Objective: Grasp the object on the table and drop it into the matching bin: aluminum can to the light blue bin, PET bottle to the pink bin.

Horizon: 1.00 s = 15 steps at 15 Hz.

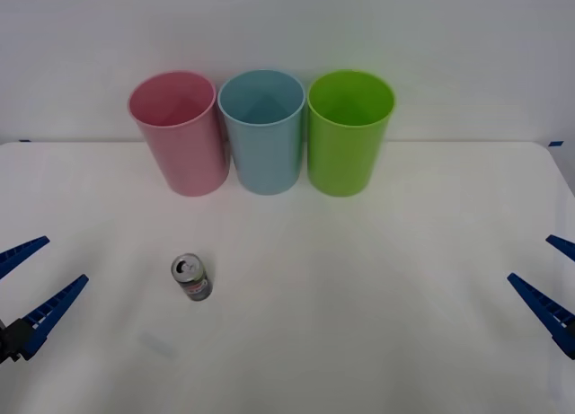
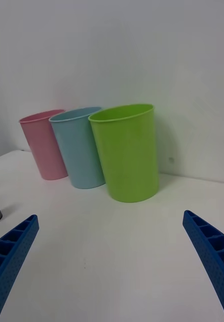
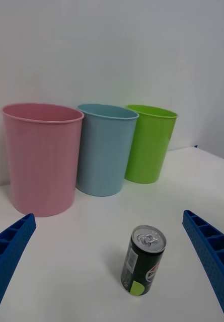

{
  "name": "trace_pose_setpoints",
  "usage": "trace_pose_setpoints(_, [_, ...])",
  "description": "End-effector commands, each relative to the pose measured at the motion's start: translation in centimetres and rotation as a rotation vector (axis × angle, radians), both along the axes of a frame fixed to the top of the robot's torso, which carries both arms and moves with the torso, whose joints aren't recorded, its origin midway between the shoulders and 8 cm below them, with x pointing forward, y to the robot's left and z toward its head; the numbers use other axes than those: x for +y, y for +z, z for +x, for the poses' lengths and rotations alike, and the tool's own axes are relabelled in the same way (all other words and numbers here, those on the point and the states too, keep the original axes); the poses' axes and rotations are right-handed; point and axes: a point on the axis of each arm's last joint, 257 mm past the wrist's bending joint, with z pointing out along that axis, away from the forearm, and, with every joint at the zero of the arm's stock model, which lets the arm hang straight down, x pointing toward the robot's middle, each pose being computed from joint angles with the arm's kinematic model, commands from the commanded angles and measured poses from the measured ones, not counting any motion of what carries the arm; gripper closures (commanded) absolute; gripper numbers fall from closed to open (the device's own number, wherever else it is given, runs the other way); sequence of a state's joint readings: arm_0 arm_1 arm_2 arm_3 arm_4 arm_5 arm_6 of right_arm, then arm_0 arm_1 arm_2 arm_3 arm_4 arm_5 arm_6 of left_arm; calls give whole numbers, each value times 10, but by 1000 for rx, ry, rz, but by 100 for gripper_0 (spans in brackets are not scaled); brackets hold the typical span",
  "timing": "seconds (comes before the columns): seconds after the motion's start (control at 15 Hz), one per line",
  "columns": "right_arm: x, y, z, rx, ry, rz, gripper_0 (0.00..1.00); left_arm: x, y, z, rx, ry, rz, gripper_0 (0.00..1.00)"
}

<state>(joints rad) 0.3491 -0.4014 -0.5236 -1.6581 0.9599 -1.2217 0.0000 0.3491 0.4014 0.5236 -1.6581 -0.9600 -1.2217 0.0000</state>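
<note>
The can [image 1: 191,277] stands upright on the table [image 1: 377,279], left of centre (pull tab up), before the pink bin [image 1: 177,131]. Left gripper [image 1: 25,284] and right gripper [image 1: 550,284] hover spread at the side edges.

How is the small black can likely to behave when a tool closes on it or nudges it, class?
The can stands upright on the table, narrow for its height, so a high nudge would probably tip it. Being round, it would likely roll once down. Its smooth, glossy wall may slip under a loose grip.
</note>
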Motion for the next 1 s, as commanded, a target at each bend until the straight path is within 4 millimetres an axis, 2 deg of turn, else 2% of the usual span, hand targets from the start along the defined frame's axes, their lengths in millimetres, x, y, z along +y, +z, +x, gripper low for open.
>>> trace_pose_setpoints(0.07, [0,0,0,0,0,0,0,0,0,0,0,0,0,0])
trace_pose_setpoints(0.27, [0,0,0,0,0,0,0,-10,-1,0,-9,-4,-59,0])
trace_pose_setpoints(0.53, [0,0,0,0,0,0,0,-8,-5,-4,1,-1,-48,0])
trace_pose_setpoints(1.0, [0,0,0,0,0,0,0,-2,-39,-25,67,5,36,0])
